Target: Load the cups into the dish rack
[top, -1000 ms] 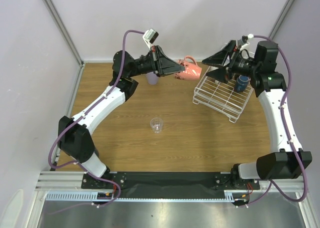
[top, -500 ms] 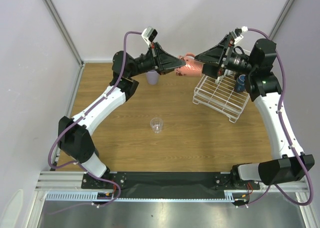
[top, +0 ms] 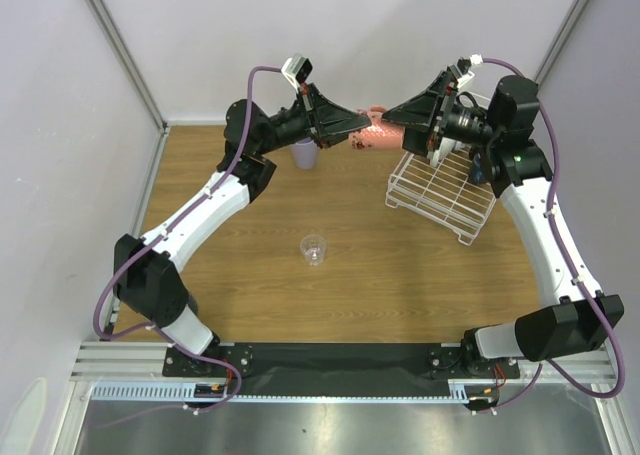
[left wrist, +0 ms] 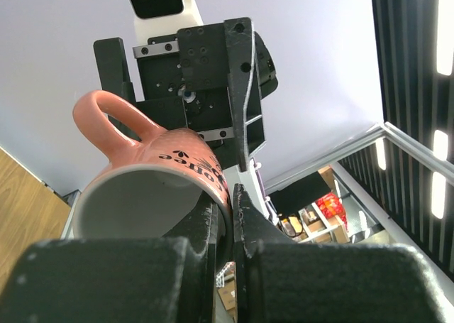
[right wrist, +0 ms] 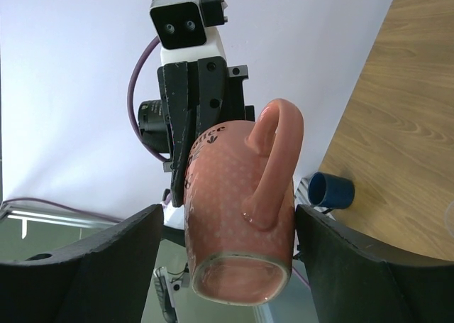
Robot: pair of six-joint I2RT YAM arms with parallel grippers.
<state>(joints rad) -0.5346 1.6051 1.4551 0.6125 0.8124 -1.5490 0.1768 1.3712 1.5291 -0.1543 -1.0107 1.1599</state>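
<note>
A tall lavender plastic tumbler (top: 305,155) stands on the wooden surface (top: 250,245) under the left gripper (top: 350,135), whose jaws are clamped on the rim of a salmon-pink ceramic mug (top: 378,135). The mug hangs in mid-air, its long axis level, mouth pointing left and base right. The right gripper (top: 398,127) has its jaws wide apart, flanking that base, beside the white wire dish rack (top: 440,190).

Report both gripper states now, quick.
Left gripper: closed, pinching the rim of the terracotta mug.
Right gripper: open, its fingers on either side of the mug's base.
</note>
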